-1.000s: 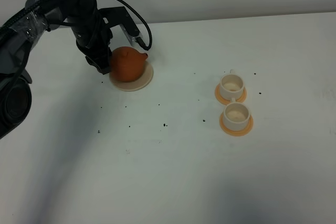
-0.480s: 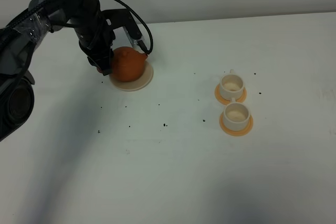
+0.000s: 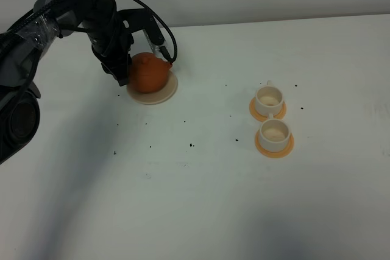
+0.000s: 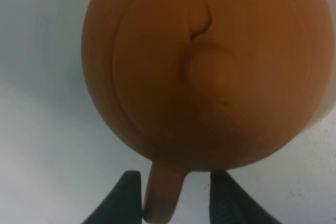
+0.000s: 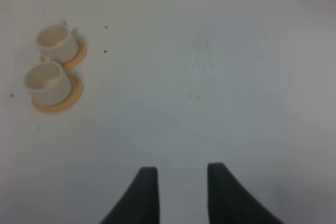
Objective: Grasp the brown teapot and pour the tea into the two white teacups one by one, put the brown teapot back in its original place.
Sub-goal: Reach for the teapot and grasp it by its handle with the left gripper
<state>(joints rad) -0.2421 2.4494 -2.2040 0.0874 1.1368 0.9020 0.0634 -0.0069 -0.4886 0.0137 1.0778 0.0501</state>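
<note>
The brown teapot point(image 3: 150, 72) stands on its cream saucer point(image 3: 166, 94) at the back left. My left gripper point(image 3: 124, 72) is at the teapot's left side. In the left wrist view the teapot point(image 4: 210, 66) fills the frame, and its straight handle point(image 4: 164, 195) sits between the fingers of the left gripper point(image 4: 176, 203). One finger is against the handle and a gap shows at the other, so the gripper is open. Two white teacups point(image 3: 269, 98) point(image 3: 274, 131) stand on the right, also seen in the right wrist view point(image 5: 52, 38) point(image 5: 44, 77). My right gripper point(image 5: 178, 192) is open and holds nothing. No tea shows.
Each cup sits on a thin orange coaster point(image 3: 274, 145). Small dark specks point(image 3: 192, 145) are scattered over the white table. A black cable point(image 3: 159, 25) loops from the left arm above the teapot. A grey wall runs along the back.
The left arm has edged slightly toward the teapot and its fingers have narrowed a little around the handle. The teapot and cups have not moved.
</note>
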